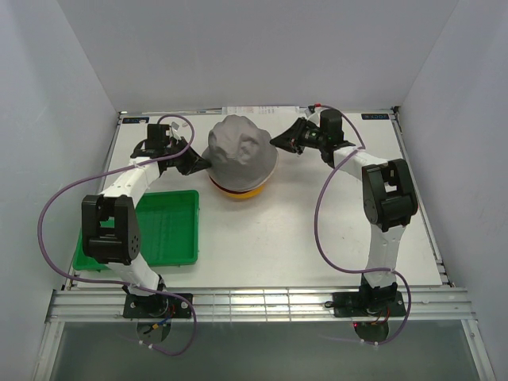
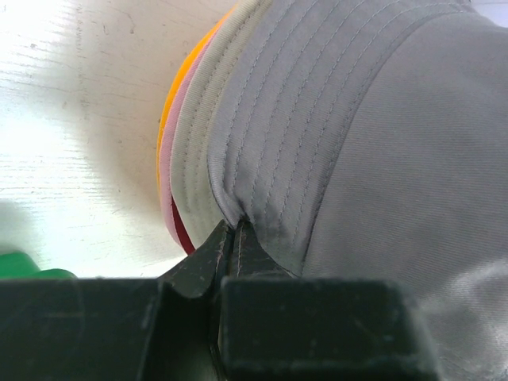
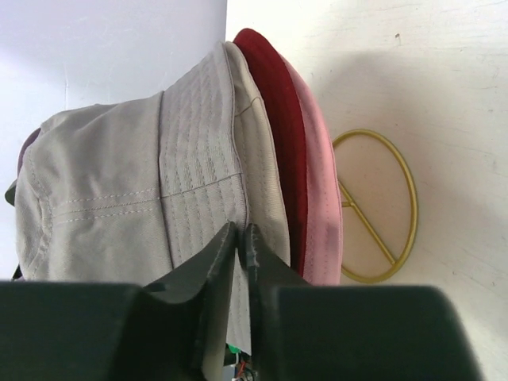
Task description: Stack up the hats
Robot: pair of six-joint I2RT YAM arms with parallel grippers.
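1. The grey hat point(image 1: 240, 151) sits on top of the other hats point(image 2: 189, 159), at 12 o'clock on the counter point(image 1: 317, 238).
2. The left gripper point(image 1: 203, 163) is pinched tight on its brim at the hat's 9 o'clock.
3. The right gripper point(image 1: 276, 141) is still closing on the brim at 2 o'clock.
4. The hat lies between them, and both arms are just as near.
5. I think each gripper should let go and back straight out sideways.
6. The counter is flat and white. The green tray point(image 1: 171, 226) at 8 o'clock is well apart. The gold wire stand point(image 3: 373, 230) pokes out under the hats.
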